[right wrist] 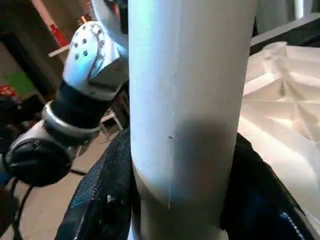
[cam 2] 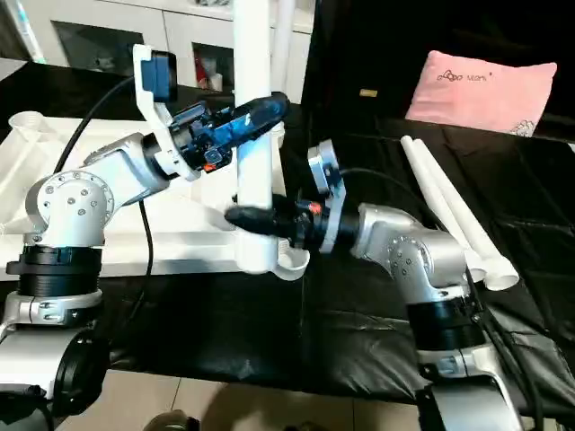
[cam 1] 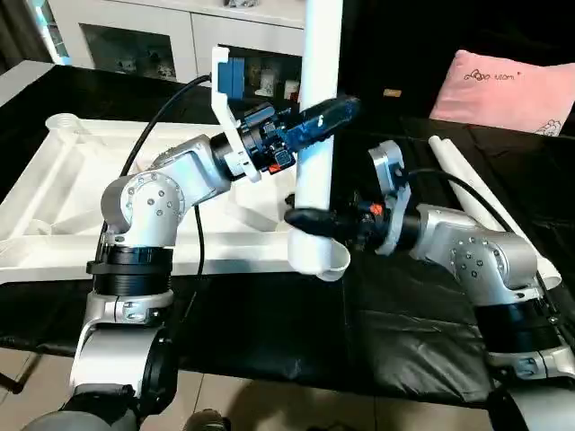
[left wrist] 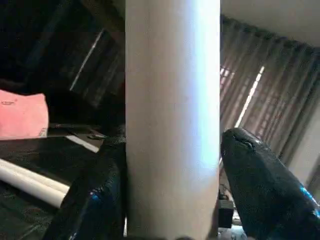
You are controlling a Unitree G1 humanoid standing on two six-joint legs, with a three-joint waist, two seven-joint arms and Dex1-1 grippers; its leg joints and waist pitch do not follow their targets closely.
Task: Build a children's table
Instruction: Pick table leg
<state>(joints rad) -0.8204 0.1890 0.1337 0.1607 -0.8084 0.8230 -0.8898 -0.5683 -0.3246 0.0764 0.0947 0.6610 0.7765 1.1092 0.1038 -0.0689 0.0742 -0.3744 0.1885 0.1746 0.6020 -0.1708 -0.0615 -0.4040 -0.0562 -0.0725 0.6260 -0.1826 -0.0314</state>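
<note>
- Fingers of both grippers are wrapped around one white leg (cam 1: 319, 108), which stands straight up in the middle of the scene.
- The left gripper (cam 1: 322, 121) holds the leg higher up. Its two black fingers (left wrist: 265, 185) sit one on each side of the tube, half open and close against it. One finger has a thin gap next to the tube in the left wrist view.
- The right gripper (cam 1: 310, 218) holds the same leg lower down, near its wide bottom end. Its fingers (right wrist: 102, 195) are also half open, with the tube pinched snugly between them.
- The bottom end of the leg (cam 1: 319, 256) is in the air above the front corner of the white tabletop (cam 1: 63, 193). It is not in the corner socket.
- The tabletop lies upside down on the black cloth (cam 1: 413, 332), ribs facing up, on the robot's left. A round socket (cam 1: 61, 121) shows at its far corner.
- Two more white legs (cam 2: 449, 211) lie flat side by side on the cloth to the robot's right, well apart from the grippers.
- A pink pillow (cam 1: 503, 90) rests at the back on the right.
- A white cabinet (cam 1: 171, 40) with glass doors stands behind the tabletop.
</note>
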